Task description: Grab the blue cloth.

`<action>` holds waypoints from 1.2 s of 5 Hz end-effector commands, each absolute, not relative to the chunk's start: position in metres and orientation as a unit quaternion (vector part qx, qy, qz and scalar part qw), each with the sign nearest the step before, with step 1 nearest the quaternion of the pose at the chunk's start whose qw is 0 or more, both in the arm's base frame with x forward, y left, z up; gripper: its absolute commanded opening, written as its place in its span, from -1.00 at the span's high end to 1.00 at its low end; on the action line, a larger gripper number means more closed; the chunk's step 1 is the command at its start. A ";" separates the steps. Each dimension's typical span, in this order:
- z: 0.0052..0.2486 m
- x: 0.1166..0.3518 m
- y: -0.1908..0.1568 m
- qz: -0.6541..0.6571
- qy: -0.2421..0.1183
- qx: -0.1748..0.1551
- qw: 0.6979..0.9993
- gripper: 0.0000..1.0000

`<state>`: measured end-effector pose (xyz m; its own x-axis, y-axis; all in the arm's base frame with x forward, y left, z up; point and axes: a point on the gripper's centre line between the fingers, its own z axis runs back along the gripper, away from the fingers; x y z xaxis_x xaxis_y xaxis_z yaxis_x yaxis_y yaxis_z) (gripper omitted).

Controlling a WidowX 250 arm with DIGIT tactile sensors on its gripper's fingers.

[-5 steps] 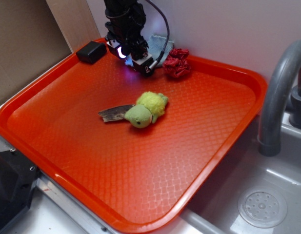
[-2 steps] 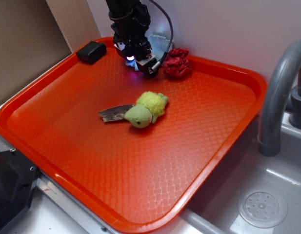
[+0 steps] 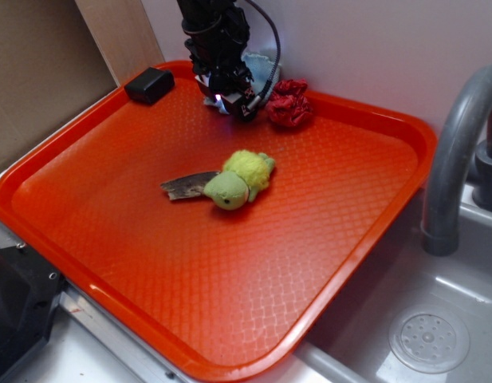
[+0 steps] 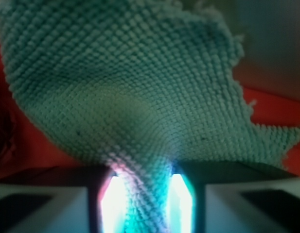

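Observation:
The blue cloth (image 4: 135, 97) fills most of the wrist view, a pale grey-blue terry rag with a frayed right edge. A fold of it is pinched between my two lit fingers (image 4: 111, 204), so my gripper (image 4: 142, 204) is shut on it. In the exterior view the gripper (image 3: 227, 94) is down at the far edge of the orange tray (image 3: 150, 319). Only a corner of the blue cloth (image 3: 261, 65) shows behind the arm, by the back wall.
A dark red ruffled fabric bundle (image 3: 290, 102) lies just right of the gripper. A black box (image 3: 149, 84) sits at the tray's far left. A yellow-green plush toy (image 3: 238, 180) on a dark flat piece (image 3: 186, 186) lies mid-tray. A sink (image 3: 421, 327) and grey faucet (image 3: 457, 159) are at the right.
The arm has moved a little to the right and over the cloth. The other objects have stayed in place.

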<state>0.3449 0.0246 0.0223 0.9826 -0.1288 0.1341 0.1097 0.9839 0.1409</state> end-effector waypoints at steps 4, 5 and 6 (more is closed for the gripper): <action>0.110 0.268 0.058 -0.007 -0.013 -0.028 0.999 1.00; 0.150 0.237 0.058 -0.025 -0.041 -0.064 0.997 1.00; 0.191 0.218 0.058 -0.027 -0.067 -0.102 0.992 1.00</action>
